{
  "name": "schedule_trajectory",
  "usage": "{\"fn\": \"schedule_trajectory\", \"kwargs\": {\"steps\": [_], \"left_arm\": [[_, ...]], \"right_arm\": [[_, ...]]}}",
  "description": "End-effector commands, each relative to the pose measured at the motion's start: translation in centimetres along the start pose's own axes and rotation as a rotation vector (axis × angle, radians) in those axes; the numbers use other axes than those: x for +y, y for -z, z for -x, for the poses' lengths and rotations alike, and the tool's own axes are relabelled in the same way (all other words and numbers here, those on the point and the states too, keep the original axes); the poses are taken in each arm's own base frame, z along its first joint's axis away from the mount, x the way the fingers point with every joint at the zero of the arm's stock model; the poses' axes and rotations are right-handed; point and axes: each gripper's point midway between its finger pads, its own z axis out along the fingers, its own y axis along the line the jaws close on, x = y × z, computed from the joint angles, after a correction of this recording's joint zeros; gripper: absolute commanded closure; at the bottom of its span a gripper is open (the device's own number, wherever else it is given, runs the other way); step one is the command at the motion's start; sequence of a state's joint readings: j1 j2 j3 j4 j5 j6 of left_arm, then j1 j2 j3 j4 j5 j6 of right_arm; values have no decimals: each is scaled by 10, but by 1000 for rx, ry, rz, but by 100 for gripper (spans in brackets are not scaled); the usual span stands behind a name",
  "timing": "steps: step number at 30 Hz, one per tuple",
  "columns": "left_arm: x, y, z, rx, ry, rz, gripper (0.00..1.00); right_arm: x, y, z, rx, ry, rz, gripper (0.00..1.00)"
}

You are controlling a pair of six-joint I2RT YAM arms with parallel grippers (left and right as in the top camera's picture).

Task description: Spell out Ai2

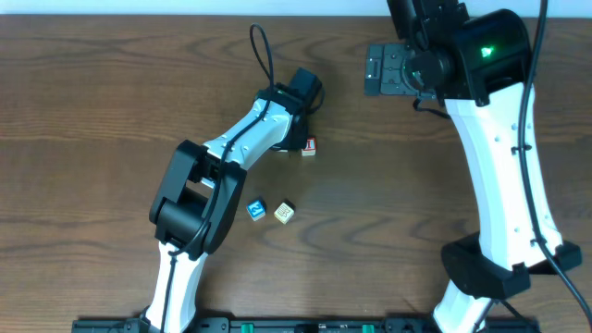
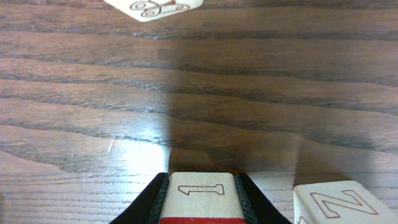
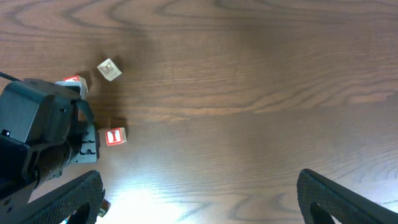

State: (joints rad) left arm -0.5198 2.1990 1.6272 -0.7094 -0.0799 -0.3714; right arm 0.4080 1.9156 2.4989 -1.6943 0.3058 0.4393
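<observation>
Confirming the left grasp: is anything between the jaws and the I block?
Nothing visible. In the left wrist view the left gripper has the I block between its jaws, hugged on both sides; the neighbouring block lies to its right, outside them.

The overhead camera is looking straight down from high above the table (image 1: pixel 92 83), taking in both arms at once. The left wrist camera is sitting very low and near, skimming along the wood, with the red block (image 2: pixel 202 193) filling its bottom edge and the tan block (image 2: pixel 155 6) at its top. The right wrist camera is hanging high at the far right, looking down on the table's middle, and both wrist views are sharing those two blocks.
</observation>
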Motion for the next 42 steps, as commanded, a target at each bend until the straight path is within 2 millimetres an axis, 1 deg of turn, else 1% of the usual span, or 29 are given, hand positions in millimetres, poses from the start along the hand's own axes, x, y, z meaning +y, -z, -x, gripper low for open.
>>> {"fn": "schedule_trajectory", "kwargs": {"steps": [1, 4, 7, 12, 13, 15, 22, 28, 32, 34, 37, 42], "left_arm": [[-1, -2, -4, 15, 20, -16, 88], [-2, -2, -4, 18, 20, -22, 86], [-3, -2, -4, 18, 20, -22, 76], [-3, -2, -3, 15, 20, -23, 74], [-3, -2, -3, 14, 20, -23, 71], [-3, -2, -3, 12, 20, -24, 70], [-3, -2, -2, 9, 21, -25, 54], [-3, -1, 0, 3, 23, -24, 53], [-1, 2, 2, -4, 23, -27, 53], [0, 7, 4, -12, 27, -30, 53], [3, 25, 12, -45, 33, -44, 51], [7, 77, 27, -136, 20, -81, 45]], "right_arm": [[-3, 5, 0, -9, 7, -1, 1], [-3, 5, 0, -9, 7, -1, 1], [-3, 5, 0, -9, 7, -1, 1], [-3, 5, 0, -9, 7, -1, 1], [-3, 5, 0, -9, 7, -1, 1], [-3, 5, 0, -9, 7, -1, 1], [-3, 5, 0, -9, 7, -1, 1], [-3, 5, 0, -9, 7, -1, 1], [-3, 5, 0, -9, 7, 0, 1], [-3, 5, 0, -9, 7, 0, 1], [-3, 5, 0, -9, 7, 0, 1], [-4, 8, 0, -15, -2, 2, 1]]}}
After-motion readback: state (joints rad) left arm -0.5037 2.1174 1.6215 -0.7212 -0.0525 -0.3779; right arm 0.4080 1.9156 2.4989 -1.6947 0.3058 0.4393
